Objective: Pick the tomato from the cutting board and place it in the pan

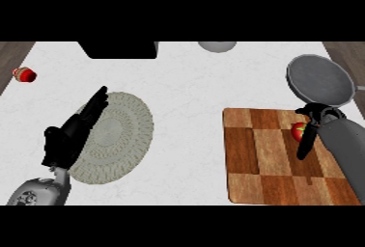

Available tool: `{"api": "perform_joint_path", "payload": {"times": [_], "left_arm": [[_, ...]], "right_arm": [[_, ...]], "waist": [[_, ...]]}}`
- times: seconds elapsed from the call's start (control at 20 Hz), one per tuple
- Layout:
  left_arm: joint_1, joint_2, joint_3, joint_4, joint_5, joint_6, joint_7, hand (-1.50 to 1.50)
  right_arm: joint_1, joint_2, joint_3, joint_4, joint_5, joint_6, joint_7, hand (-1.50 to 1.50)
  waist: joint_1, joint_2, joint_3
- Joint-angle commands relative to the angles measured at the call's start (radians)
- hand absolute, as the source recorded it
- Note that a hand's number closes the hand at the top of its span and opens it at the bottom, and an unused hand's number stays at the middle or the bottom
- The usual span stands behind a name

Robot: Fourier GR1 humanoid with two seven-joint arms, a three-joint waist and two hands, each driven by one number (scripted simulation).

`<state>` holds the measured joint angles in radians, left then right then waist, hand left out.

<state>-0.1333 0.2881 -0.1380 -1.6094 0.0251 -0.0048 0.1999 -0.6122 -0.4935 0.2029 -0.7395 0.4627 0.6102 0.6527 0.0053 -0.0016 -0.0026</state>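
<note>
The red tomato [298,130] lies on the wooden cutting board [267,164] near its far right corner, partly hidden by my right hand [315,126]. That hand hangs over the tomato from the right. One finger reaches straight down past the tomato's near side, and the thumb shows at its far side. The fingers look straight, not closed round the tomato. The grey round pan [321,79] sits just beyond the board at the far right. My left hand [70,136] rests open at the left, fingers pointing away over a woven mat.
A round woven placemat [118,137] lies left of centre. A small red cupcake-like item [25,75] sits at the far left edge. A black box [118,49] and a grey bowl [217,46] stand along the back. White counter separates mat and board.
</note>
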Motion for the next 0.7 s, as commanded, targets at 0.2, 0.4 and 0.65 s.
{"api": "perform_joint_path", "payload": {"times": [0.2, 0.4, 0.65], "left_arm": [[-0.021, 0.013, 0.053, 0.015, 0.011, -0.047, 0.007, 0.0], [-0.067, -0.06, 0.005, 0.058, -0.046, 0.002, 0.014, 0.0], [-0.031, -0.038, 0.034, 0.014, -0.04, -0.031, 0.01, 0.0]], "right_arm": [[0.01, 0.003, 0.03, 0.023, 0.052, 0.087, -0.153, 1.5], [0.027, 0.045, 0.021, 0.064, 0.079, 0.013, -0.183, 1.5], [0.039, 0.017, 0.002, -0.003, 0.105, 0.012, -0.194, 1.5]], "waist": [[-0.001, 0.002, 0.003], [-0.004, 0.004, 0.003], [-0.004, 0.001, 0.003]]}}
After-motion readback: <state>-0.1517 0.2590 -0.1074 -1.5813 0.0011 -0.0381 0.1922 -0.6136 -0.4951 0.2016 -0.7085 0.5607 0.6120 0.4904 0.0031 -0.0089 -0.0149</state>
